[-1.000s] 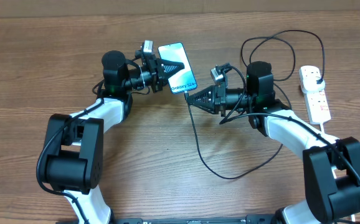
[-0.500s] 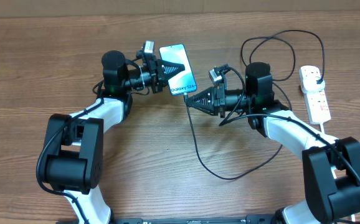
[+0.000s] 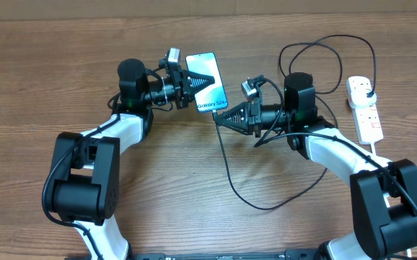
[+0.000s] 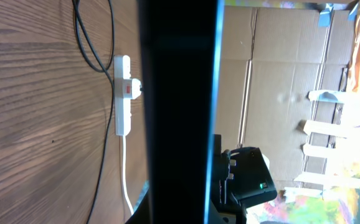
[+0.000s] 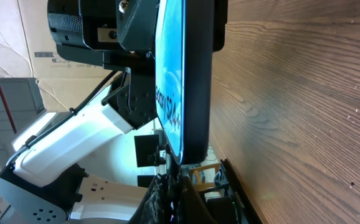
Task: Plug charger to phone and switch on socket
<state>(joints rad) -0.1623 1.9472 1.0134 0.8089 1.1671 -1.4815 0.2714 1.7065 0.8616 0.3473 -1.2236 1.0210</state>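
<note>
Between the fingers of my left claw (image 3: pixel 203 78) sits the phone (image 3: pixel 207 81), gripped across its width with its lit blue screen facing up toward the overhead camera. From my left wrist the phone (image 4: pixel 180 112) is only a dark band seen edge-on, straight ahead of the claw, with a thin blue glow down one side.

My right claw (image 3: pixel 218 118) is pinched tight on the charger (image 3: pixel 226 166) close to its connector tip. It points at the phone's lower end, just beside it. From my right wrist the phone (image 5: pixel 170 81) stands directly ahead of that claw, end-on to it, with the blue screen and dark lettering on one face. Whether the tip is in the port or only touching the phone's end, I cannot tell, as the meeting point is dark.

Behind the right claw the charger drops to the surface (image 3: pixel 165 188), loops wide beneath my right arm and runs off toward the socket (image 3: pixel 363 108). That lies flat, well apart from both claws, out past my right arm. A white plug sits in it. How its red switches are set is too small to tell.
</note>
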